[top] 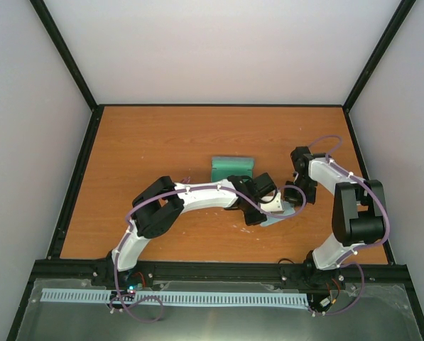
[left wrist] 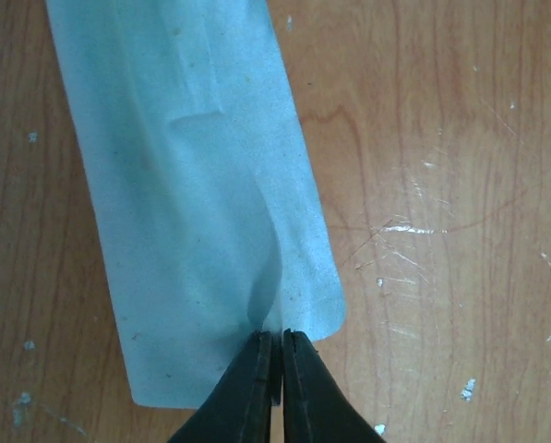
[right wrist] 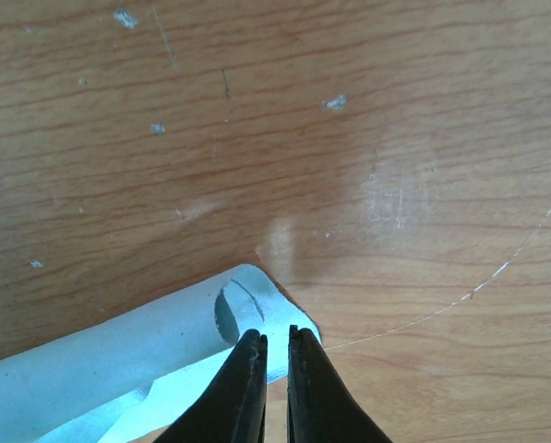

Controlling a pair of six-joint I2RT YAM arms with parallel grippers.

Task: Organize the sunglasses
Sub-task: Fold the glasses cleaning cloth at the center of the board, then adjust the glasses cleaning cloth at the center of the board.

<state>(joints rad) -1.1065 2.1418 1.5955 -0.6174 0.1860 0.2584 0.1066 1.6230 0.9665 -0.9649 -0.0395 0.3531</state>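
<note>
left jaws: pressed together, pinching pale blue cloth (left wrist: 192, 203) edge | right jaws: slim gap, empty over cloth's rolled corner

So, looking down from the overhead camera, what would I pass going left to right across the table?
Left arm's black elbow → teal-green case → pale blue cloth → right arm's black elbow.

We've got soft matt pale blue cloth (left wrist: 192, 203), scuffed orange wood-grain tabletop (left wrist: 441, 138), matt black plastic left gripper (left wrist: 272, 337).
</note>
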